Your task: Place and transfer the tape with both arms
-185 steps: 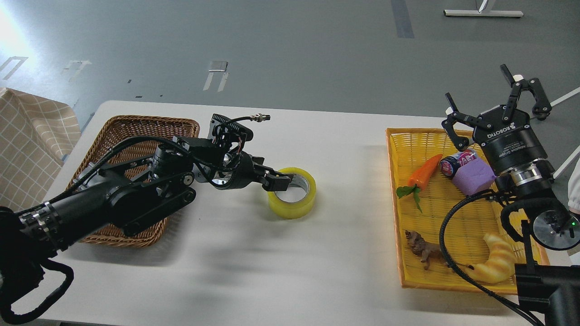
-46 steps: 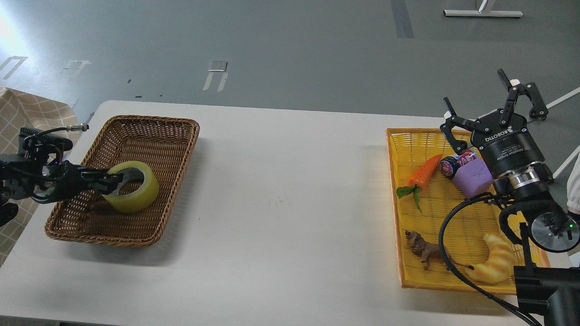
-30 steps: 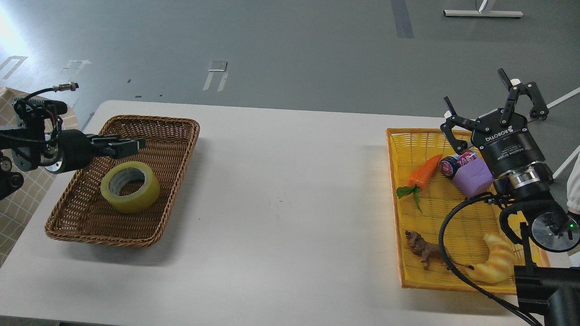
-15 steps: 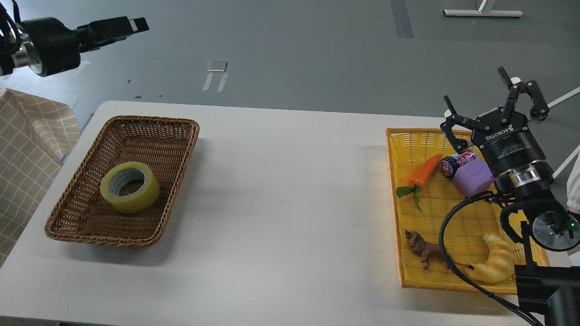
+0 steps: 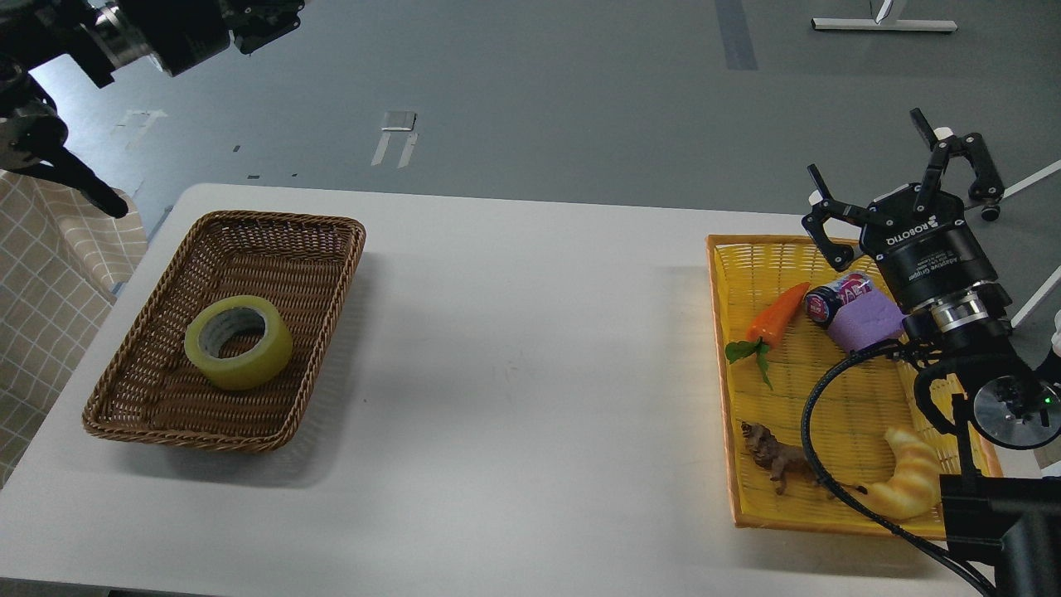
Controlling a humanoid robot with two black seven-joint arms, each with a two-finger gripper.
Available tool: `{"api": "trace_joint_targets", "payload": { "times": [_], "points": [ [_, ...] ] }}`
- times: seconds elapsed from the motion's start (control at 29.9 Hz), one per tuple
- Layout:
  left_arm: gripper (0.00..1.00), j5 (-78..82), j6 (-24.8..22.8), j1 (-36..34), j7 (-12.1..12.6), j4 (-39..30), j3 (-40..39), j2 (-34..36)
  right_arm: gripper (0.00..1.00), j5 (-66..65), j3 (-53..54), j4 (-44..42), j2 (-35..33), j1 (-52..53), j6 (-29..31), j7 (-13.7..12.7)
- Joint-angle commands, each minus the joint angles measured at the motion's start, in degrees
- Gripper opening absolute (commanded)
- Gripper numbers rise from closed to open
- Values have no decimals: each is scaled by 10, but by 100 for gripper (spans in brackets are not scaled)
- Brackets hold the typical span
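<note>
The tape, a yellow roll with a grey-white core, lies flat in the brown wicker basket on the left of the white table. My left gripper is raised high at the top left corner, far above and behind the basket, holding nothing; it is dark and partly cut off, so its fingers cannot be told apart. My right gripper is open and empty, pointing up above the far right corner of the yellow tray.
The yellow tray holds a toy carrot, a small can, a purple block, a toy lion and a croissant toy. A checked cloth hangs left of the table. My right arm's cable loops over the tray.
My left gripper carried the tape from the table's middle into the wicker basket, let go of it, and has risen up to the top left. The right gripper barely moved.
</note>
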Motion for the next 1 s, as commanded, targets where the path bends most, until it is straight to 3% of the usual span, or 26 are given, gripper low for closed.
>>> {"api": "trace_joint_targets", "payload": {
  "times": [0.0,0.17,0.5,0.97],
  "points": [
    [98,-57,-20,5,-3,1,-7,-34,100,0,-13,1,-10,8,0,0],
    [98,-91,-37,47,-4,1,-42,-72,100,0,-13,-3,-13,23,0,2],
    [98,-91,-41,183,-3,-2,-186,-161,100,2,-16,-9,-19,53,0,1],
    [98,-91,-41,291,-4,-1,-275,-268,100,8,-16,-10,-17,54,0,3]
  ]
}}
